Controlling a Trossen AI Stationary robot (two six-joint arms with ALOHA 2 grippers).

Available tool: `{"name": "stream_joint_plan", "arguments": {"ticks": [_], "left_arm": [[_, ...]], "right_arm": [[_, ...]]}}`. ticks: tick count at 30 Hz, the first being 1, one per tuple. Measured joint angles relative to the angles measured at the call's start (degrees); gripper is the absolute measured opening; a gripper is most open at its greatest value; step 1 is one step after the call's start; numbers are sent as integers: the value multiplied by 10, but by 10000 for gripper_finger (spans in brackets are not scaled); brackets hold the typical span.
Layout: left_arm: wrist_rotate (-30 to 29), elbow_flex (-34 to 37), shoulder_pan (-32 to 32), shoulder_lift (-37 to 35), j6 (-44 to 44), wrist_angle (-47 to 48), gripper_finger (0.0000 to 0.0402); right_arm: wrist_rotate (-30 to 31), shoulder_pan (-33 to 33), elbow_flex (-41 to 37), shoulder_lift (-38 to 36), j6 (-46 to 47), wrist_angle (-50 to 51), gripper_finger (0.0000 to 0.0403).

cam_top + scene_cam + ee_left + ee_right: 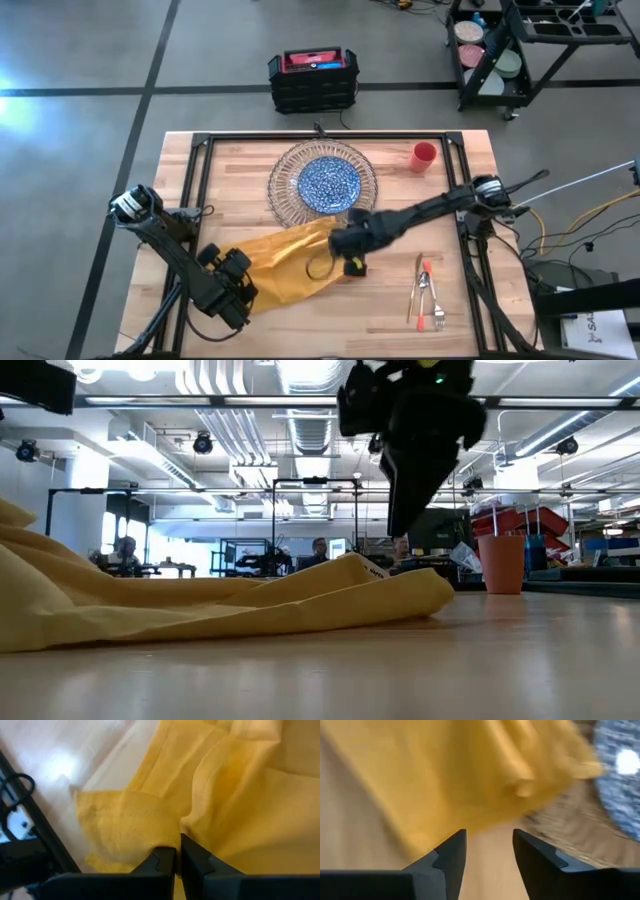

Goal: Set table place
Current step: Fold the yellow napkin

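Two tools: left tool (177, 857) pinching napkin (275, 265) edge; right tool (489, 852) parted above napkin.

Overhead, table-level and two close wrist cameras all share the yellow napkin (285, 262)

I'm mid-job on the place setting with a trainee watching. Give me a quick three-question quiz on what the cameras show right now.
1. True or false: the left gripper has its jaws shut on the yellow napkin.
2. Multiple choice: where is the blue-patterned plate? A) on the clear glass charger B) under the napkin C) beside the red cup
3. Fill in: the right gripper hangs over the napkin's edge with its jaws ____.

Key:
1. True; the left wrist view shows cloth pinched between them.
2. A.
3. Open; nothing is between them in the right wrist view.
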State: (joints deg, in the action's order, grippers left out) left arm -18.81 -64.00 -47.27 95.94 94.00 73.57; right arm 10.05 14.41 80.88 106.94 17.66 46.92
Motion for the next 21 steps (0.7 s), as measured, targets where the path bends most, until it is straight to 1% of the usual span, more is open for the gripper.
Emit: {"name": "stream_joint_plan", "arguments": {"ticks": [5,7,11,16,21], "left_arm": [[3,-6,0,-1,-5,-5,8],[3,-14,0,-2,-20,0,7],[3,-33,0,-5,-37,17,2],[3,-57,0,-6,-37,24,2],[2,-68,-7,-6,-37,22,4]], "right_arm": [[-1,43,-45,0,20,-109,114],[0,50,-69,0,34,-156,100],[6,52,-109,0,61,-219,72],[6,52,-168,0,115,-272,40],[13,74,-222,-4,206,-304,17]]}}
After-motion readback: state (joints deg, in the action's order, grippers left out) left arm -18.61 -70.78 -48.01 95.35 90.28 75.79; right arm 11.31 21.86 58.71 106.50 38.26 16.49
